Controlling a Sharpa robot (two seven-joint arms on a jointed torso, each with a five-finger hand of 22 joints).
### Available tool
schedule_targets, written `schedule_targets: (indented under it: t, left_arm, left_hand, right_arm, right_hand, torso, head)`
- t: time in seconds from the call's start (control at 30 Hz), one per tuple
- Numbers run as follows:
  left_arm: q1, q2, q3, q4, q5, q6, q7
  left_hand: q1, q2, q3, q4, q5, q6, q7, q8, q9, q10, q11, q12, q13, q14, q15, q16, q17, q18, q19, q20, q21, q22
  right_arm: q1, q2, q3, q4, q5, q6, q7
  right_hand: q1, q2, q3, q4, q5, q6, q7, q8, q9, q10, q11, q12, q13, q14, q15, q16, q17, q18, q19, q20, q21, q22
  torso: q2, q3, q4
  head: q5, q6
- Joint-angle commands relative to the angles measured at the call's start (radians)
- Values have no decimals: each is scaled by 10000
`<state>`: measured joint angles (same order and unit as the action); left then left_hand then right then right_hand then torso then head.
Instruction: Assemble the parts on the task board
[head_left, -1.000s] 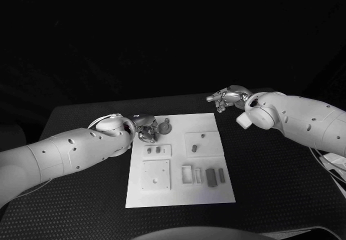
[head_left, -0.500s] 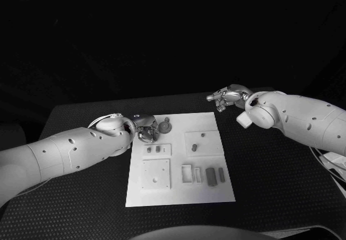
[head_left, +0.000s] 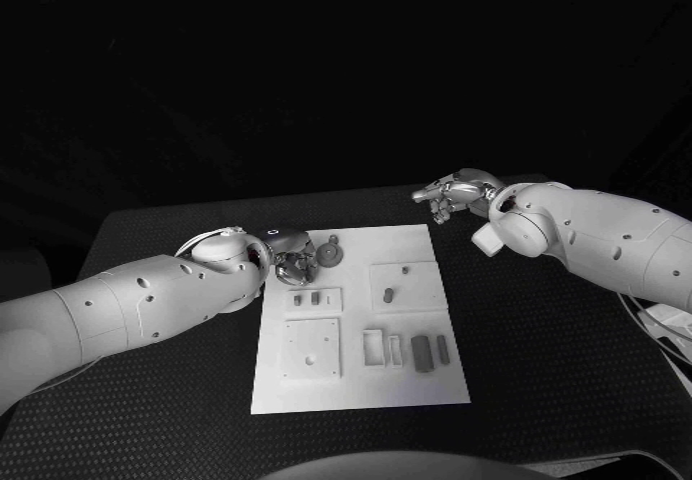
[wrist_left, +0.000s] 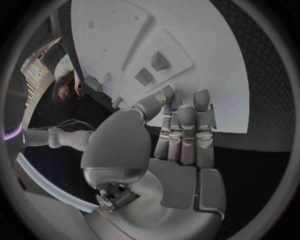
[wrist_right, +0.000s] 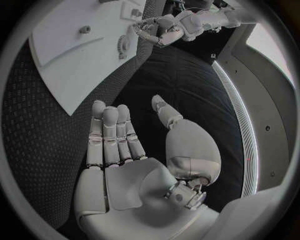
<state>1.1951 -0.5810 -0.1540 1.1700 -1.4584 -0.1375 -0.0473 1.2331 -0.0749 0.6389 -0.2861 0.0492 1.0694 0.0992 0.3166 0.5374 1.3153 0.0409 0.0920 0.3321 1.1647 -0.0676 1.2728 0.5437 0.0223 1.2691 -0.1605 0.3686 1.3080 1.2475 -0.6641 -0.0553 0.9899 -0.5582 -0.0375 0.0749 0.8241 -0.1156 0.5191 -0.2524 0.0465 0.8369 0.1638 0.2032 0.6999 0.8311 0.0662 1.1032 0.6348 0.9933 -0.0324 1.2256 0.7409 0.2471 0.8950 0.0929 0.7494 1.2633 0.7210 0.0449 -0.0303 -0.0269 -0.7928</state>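
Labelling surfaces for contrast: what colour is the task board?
White, against the black table; the task board shows best in the head view.

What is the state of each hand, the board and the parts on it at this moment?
Left silver hand: over the board's far left corner, holds nothing.
Right silver hand: open, empty, over the black table beyond the board.
White rectangular task board: flat on the table.
Round toothed grey part: lying on the board near the left hand.

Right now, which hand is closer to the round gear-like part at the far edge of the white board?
Left. The left hand sits right beside the round part over the board's far left corner. The right hand hovers off the board, beyond its far right corner.
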Motion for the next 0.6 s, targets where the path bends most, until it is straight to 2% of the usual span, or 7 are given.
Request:
schedule_targets:
  t: [0.03,0.17,0.23,0.27,0.37,0.43,0.6]
  left_arm:
    - [-59,25,-47,-66,67,192,-52]
    - [-59,8,-51,-55,224,127,-48]
    - [-58,-13,-53,-36,280,57,-129]
    - [-58,-24,-53,-28,281,8,-192]
    - [-58,-46,-54,-38,363,20,-227]
    - [-58,-51,-54,-43,386,-22,-242]
    - [-58,-66,-54,-25,392,-63,-238]
  left_hand:
    - [-41,75,44,12,29,10,26,-19,-6,12,-1,-21,-2,18,-31,-19,-18,475,1,-62,53,226]
    - [-125,-61,-31,16,12,-289,169,-185,-62,-266,101,-209,-70,-25,62,-34,-25,472,-46,-26,34,222]
    - [-141,-191,-90,15,11,-764,357,-447,-175,-311,141,-233,-83,-66,100,-41,-27,496,-85,20,18,221]
    - [-160,-235,-115,19,14,-828,382,-479,-191,-364,159,-256,-97,-90,118,-47,-28,498,-106,35,10,220]
    - [-188,-392,-181,25,9,-1177,502,-647,-272,-908,342,-300,-233,-336,287,-81,-31,538,-296,182,-70,219]
    - [-188,-438,-211,32,11,-1486,497,-791,-342,-1152,423,-298,-296,-452,374,-67,-23,586,-379,267,-102,221]
    - [-165,-496,-246,42,11,-1769,535,-895,-401,-1301,481,-266,-335,-531,433,-17,-9,662,-411,341,-101,226]
  right_arm:
    - [-3,0,1,20,-6,118,87]
    - [-3,-3,1,12,-6,105,87]
    - [-3,-10,1,18,-6,102,86]
    - [-3,-10,1,19,-6,106,86]
    - [-3,-15,1,10,327,155,50]
    - [-3,-12,0,-13,349,137,47]
    - [-3,-15,0,-11,348,153,46]
  right_hand:
    - [-49,81,-29,11,34,-8,92,66,-8,15,-11,36,-16,11,-59,-39,1,147,21,64,-50,16]
    - [-48,79,-30,10,34,-9,93,66,-8,14,-11,37,-18,11,-59,-39,1,147,21,64,-51,16]
    - [-48,77,-30,9,34,-10,93,65,-8,13,-11,38,-19,11,-59,-39,1,147,20,64,-51,17]
    - [-47,76,-30,9,34,-10,93,65,-9,13,-11,38,-19,11,-59,-39,1,147,20,64,-51,17]
    - [-46,73,-31,7,34,-12,93,64,-9,12,-10,38,-21,10,-59,-40,1,147,20,64,-52,17]
    - [-46,72,-31,6,34,-13,93,64,-9,12,-10,39,-23,9,-59,-40,1,147,19,64,-53,17]
    - [-43,72,-30,4,34,-16,94,62,-10,11,-10,41,-26,8,-59,-42,1,147,19,64,-54,18]
  torso:
    - [-1,7,-16]
    - [-2,2,-7]
    - [-6,4,-8]
    - [-4,5,-4]
    - [-4,7,-4]
    - [-4,5,-4]
    - [-2,3,-10]
  head:
    - [7,1]
    - [-7,2]
    - [-10,-6]
    - [-11,-6]
    - [-15,-6]
    - [-28,-4]
    - [-25,-10]
